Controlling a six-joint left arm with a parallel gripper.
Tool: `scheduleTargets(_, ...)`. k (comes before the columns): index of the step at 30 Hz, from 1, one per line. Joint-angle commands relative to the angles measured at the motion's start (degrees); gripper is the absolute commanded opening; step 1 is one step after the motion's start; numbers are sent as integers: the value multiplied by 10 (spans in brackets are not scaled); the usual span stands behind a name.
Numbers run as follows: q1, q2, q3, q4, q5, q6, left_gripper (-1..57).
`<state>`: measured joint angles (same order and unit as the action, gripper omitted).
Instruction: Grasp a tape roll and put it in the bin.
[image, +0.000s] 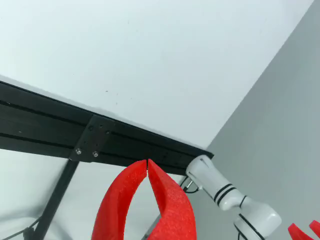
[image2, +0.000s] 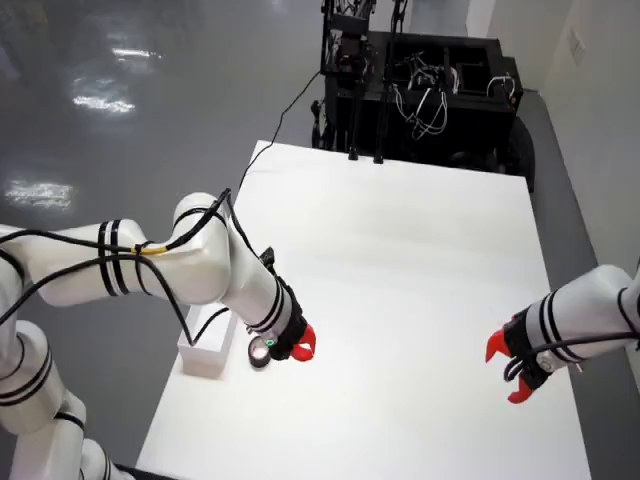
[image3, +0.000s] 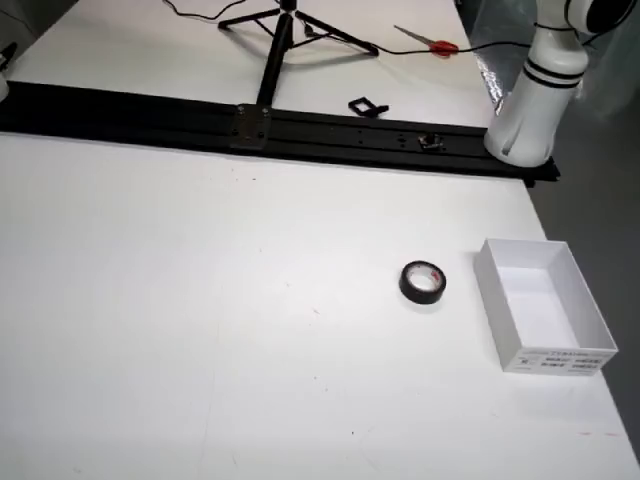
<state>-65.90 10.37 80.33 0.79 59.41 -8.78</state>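
View riding on the gripper: the gripper (image: 147, 162) is seen from behind. Its two red fingers are curved inward and meet at the tips, with nothing pinched between them. The camera is tilted, so the white table (image: 150, 55) and a black rail (image: 50, 125) are seen running at a slant. A white jointed arm segment with black bands (image: 225, 192) is seen at lower right, over grey floor. The tape roll is not caught in this view.

View from above: the working arm (image2: 190, 265) is seen entering from the left. It is bent at the elbow and angled down toward the near-left part of the table (image2: 400, 260). The gripper (image2: 303, 343) is held low, with its red tips drawn together and empty. The tape roll (image2: 260, 352) is seen lying flat on the table, just beside the gripper's wrist on its left. It lies between the gripper and the white bin (image2: 208, 355), which is set at the table's left edge. A second arm (image2: 590, 310) is seen at the right edge, with its red fingers (image2: 505, 372) spread apart, well away from the roll.

View across the table: the tape roll (image3: 423, 283) is seen flat on the white surface, just left of the open bin (image3: 545, 355) and not touching it. The black rail (image3: 150, 115) is seen crossing the far side. A white arm base (image3: 535, 90) is seen standing at the rail's right end. A tripod (image3: 285, 30) and red-handled scissors (image3: 430, 42) are seen beyond the rail.
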Motion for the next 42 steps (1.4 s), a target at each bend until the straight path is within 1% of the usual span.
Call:
scheduleTargets(1,-5,1,0,1,-6,-24,-4)
scheduleTargets(13,4,1,0,1,-15,-20,-4)
scheduleTargets(24,59,14,-8,3,-18,-39,-4)
scheduleTargets(30,95,22,-12,4,-34,-67,-4)
scheduleTargets(35,130,29,-12,20,-36,-98,-4)
scheduleTargets(38,146,33,-12,47,-35,-121,-4)
scheduleTargets(41,160,34,-11,66,-35,-142,-4)
scheduleTargets(42,167,34,-8,80,-34,-163,-4)
